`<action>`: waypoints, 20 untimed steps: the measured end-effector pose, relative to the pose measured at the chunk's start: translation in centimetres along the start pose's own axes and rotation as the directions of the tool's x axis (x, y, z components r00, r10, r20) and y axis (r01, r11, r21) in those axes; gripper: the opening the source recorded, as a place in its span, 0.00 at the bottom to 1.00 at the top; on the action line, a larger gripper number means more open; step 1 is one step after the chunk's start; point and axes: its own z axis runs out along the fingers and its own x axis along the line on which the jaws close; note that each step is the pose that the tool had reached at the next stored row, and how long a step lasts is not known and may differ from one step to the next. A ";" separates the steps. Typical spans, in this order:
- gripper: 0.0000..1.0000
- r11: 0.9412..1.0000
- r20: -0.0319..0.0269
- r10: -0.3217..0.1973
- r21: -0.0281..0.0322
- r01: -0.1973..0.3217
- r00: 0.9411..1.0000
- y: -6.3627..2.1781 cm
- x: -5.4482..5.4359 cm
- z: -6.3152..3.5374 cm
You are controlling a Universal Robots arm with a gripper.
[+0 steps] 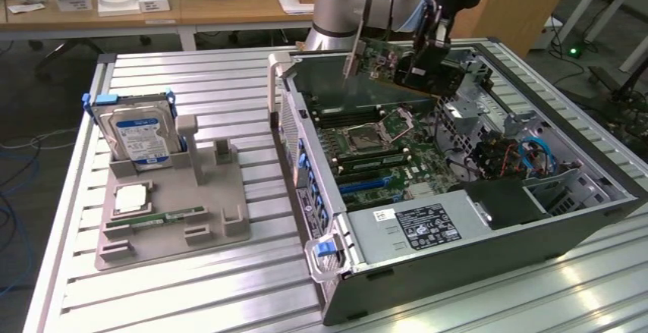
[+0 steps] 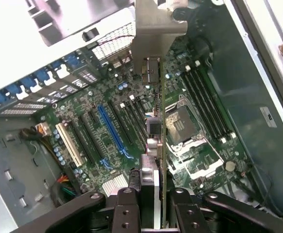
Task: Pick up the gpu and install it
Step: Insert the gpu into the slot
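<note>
Above one open case (image 1: 486, 265), one pincer (image 1: 420, 66) grips one gpu (image 1: 380, 58).

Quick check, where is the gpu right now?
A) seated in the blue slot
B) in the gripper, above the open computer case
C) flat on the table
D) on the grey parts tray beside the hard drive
B: the gripper holds the gpu in the air over the motherboard of the computer case, not yet in any slot.

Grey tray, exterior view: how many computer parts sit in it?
3. The hard drive stands upright at the far end of the grey tray; a pale square chip lies flat before it; a green memory stick nearest the camera. The drive could hide more.
</note>
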 end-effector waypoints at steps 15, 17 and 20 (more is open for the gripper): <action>0.28 0.986 -0.002 -0.164 0.024 0.164 0.986 -0.13 0.3 0.23; 0.28 0.985 -0.002 -0.172 0.030 0.172 0.985 -0.14 0.3 0.35; 0.28 0.975 -0.004 -0.222 0.030 0.222 0.975 -0.16 0.3 0.65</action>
